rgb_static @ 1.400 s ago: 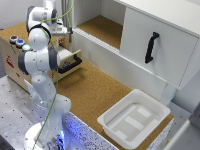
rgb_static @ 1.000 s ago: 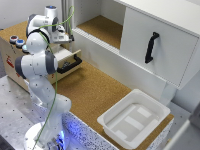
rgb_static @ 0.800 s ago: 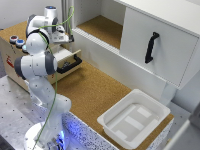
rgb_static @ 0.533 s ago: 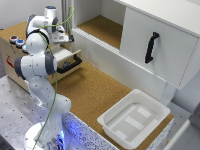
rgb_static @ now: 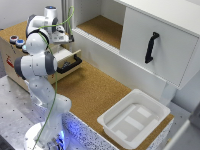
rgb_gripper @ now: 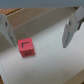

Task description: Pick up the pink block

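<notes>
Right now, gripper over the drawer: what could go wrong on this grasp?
1. In the wrist view the pink block sits near one finger, not centred in the open gripper; closing may push it sideways instead of pinching it.
2. The block lies inside the open drawer; descending fingers could strike the drawer wall.

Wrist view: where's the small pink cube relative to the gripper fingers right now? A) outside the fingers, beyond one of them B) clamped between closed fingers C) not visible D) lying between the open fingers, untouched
D: the small pink cube lies on the pale surface in the gap between the two spread fingers of the gripper, with clear space on both sides.
</notes>
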You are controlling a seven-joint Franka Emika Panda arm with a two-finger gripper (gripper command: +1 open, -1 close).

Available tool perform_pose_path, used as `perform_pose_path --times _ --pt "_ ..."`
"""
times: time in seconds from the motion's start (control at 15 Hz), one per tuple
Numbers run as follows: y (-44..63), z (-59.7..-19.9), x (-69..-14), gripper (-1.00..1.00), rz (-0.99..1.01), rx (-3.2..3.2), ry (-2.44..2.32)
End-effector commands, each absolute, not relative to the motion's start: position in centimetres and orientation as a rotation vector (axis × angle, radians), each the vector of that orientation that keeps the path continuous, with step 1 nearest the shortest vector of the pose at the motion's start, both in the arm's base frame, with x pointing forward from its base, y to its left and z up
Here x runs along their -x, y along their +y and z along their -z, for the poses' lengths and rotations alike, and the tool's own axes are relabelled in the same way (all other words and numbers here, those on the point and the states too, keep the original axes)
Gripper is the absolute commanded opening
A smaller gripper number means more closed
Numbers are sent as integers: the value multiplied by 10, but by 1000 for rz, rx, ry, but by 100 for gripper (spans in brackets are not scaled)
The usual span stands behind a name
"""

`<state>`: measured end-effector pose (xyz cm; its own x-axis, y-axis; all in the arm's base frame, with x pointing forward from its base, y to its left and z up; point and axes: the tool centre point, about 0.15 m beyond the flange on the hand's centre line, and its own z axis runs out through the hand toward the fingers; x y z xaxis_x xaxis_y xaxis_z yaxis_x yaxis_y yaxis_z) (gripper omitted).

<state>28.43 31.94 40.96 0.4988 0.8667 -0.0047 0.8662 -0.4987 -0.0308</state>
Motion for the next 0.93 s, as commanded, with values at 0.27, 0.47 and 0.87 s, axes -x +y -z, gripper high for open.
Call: perform_pose_path --times 0.27,0.47,0.87 --pt "333 -420 -300 100 40 2647 -1785" --pt "347 -426 -300 100 91 2588 -1997" --pt "357 -416 -277 100 284 2562 -2101"
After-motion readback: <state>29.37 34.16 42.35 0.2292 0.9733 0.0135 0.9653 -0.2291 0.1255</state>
